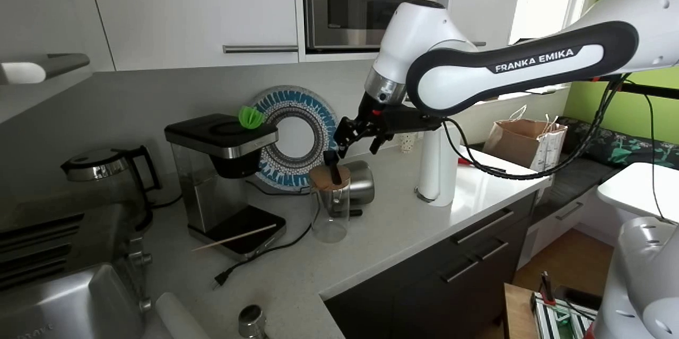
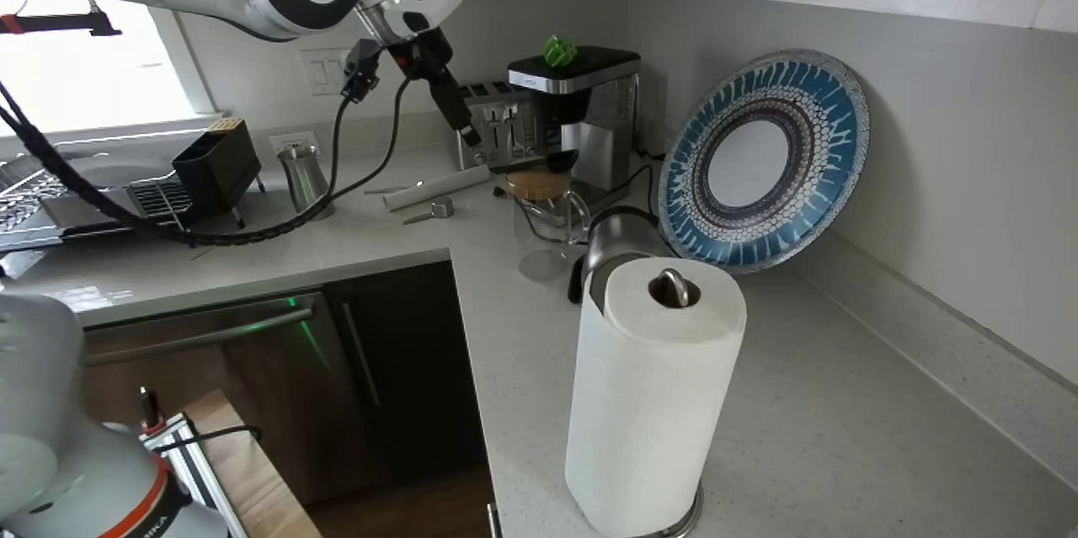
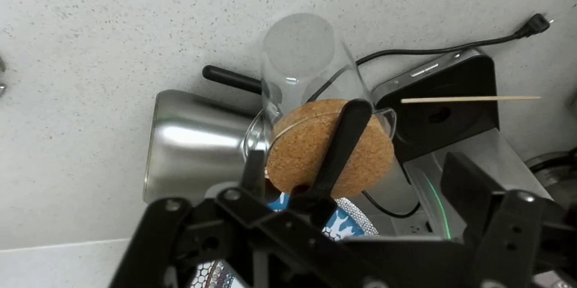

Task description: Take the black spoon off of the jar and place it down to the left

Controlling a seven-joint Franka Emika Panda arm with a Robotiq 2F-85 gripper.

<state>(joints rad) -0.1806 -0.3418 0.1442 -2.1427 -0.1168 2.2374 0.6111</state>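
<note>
A clear glass jar (image 1: 330, 228) with a cork lid (image 3: 297, 153) stands upright on the counter. Across the lid lies the black spoon (image 3: 345, 139), its handle over the cork and its scoop end past the rim in the wrist view. Both exterior views show the spoon (image 1: 333, 166) on top, with the scoop end (image 2: 562, 161) dark against the coffee machine in the second. My gripper (image 3: 356, 166) is open, fingers wide apart, with nothing held. It hangs above the jar; in an exterior view the gripper (image 1: 358, 149) sits slightly up and right of the lid. The left finger hides part of the scoop.
A metal pitcher (image 3: 198, 139) lies on its side against the jar. The coffee machine (image 1: 223, 169), with a stick (image 1: 233, 237) on its base, stands beside it. A patterned plate (image 2: 842, 159) leans on the wall behind. A paper towel roll (image 2: 657, 403) stands further along the counter.
</note>
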